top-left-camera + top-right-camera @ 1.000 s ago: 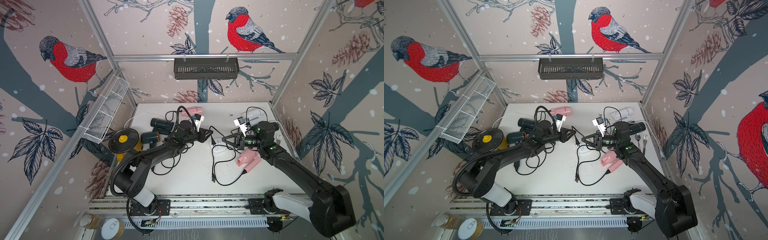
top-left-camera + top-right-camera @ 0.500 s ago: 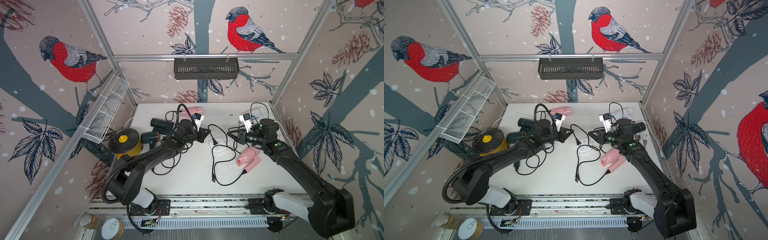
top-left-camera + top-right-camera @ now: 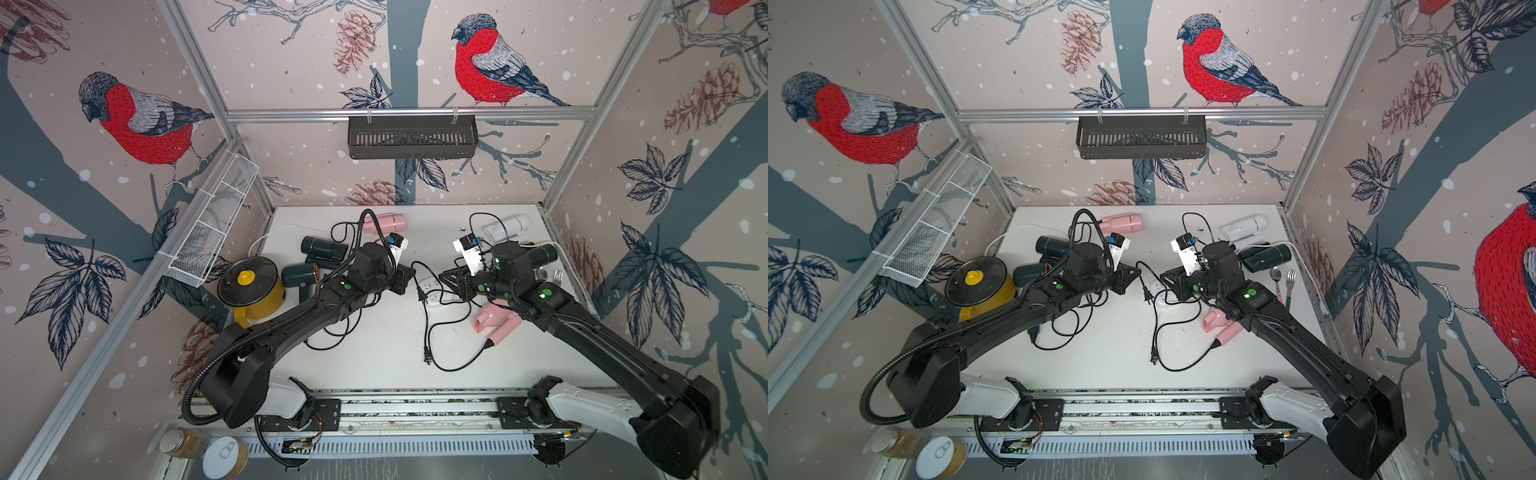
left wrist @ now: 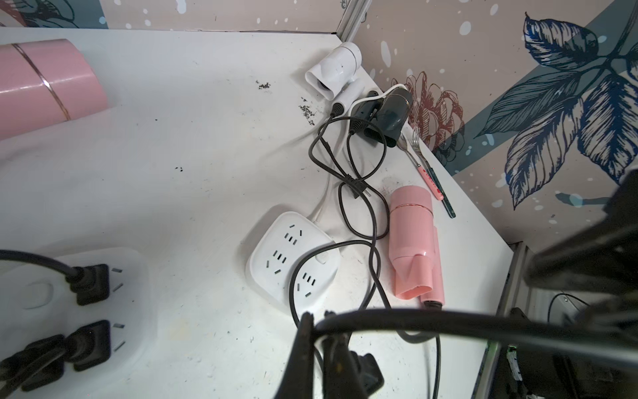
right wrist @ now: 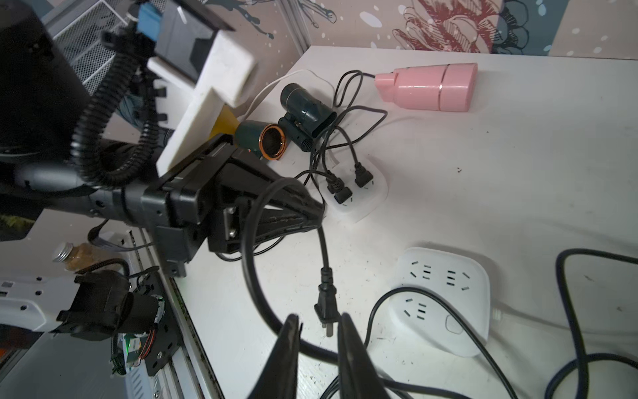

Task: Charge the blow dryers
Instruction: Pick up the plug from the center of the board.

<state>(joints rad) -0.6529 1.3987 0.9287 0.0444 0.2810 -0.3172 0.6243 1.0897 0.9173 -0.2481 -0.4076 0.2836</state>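
Pinching the black cord [image 5: 249, 241] just behind its plug [image 5: 326, 300], my left tool [image 5: 317, 212] is fully closed on it. This leaves the plug hanging free, prongs outward, for a second grasp. My right tool [image 5: 319, 316] stands to the right of the plug and higher than it, with its jaws parted by a narrow gap. I see nothing clamped in it. I judge this a hand-over: a limp, rubbery cord cannot push a plug home, whereas the rigid moulded plug body can be steered.

The likely target is the empty power strip [image 5: 445, 304], a glossy white rounded square with no plug seated and a cord loop draped across it. The loaded power strip [image 5: 367, 207] already carries three plugs.

All six blow dryers lie on the table [image 3: 374, 353]. They are smooth hard-plastic barrels with folded handles.
- By the loaded strip: the green dryer [image 5: 252, 133] with its copper ring, a black dryer [image 5: 305, 103] and a pink dryer [image 5: 428, 88].
- On the right side, near the empty strip: the white dryer [image 4: 336, 67], the second black dryer [image 4: 388, 114] and the second pink dryer [image 4: 411, 238].

Which dryer owns the held cord I cannot tell.
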